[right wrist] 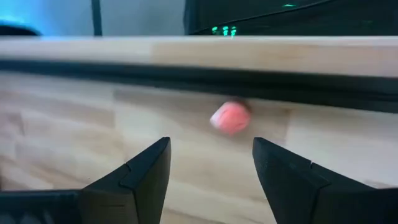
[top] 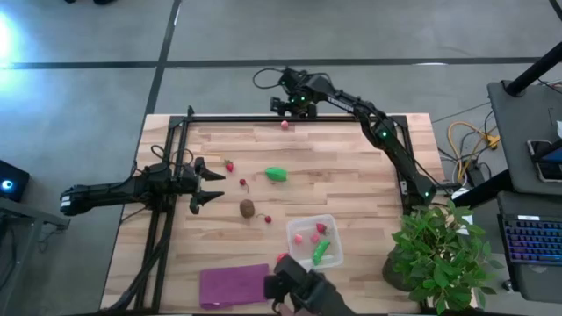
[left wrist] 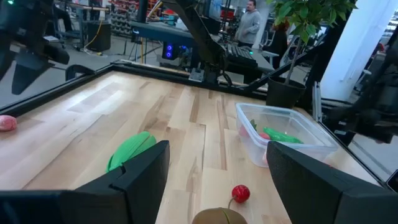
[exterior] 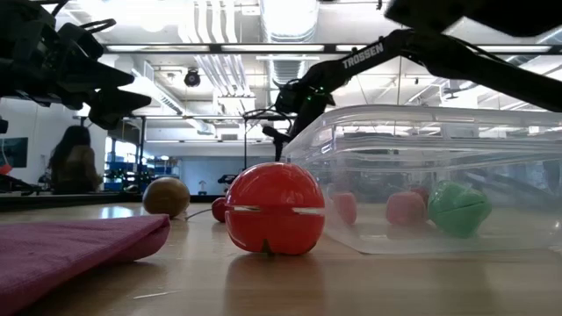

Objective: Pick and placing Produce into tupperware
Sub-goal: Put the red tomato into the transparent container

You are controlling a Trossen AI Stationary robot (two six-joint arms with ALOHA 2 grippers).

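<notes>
A wooden table of pale planks has a flat purple sheet lying near its edge at about 7 o'clock, and a leafy green potted plant stands at its corner at about 4 o'clock. Beyond that corner, at 3 to 4 o'clock, there is a keyboard with blue lit keys, and yellow cables lie on the grey floor at 3 o'clock. In the room behind the table a person in a grey top stands, and another person with long dark hair is seen from behind.
</notes>
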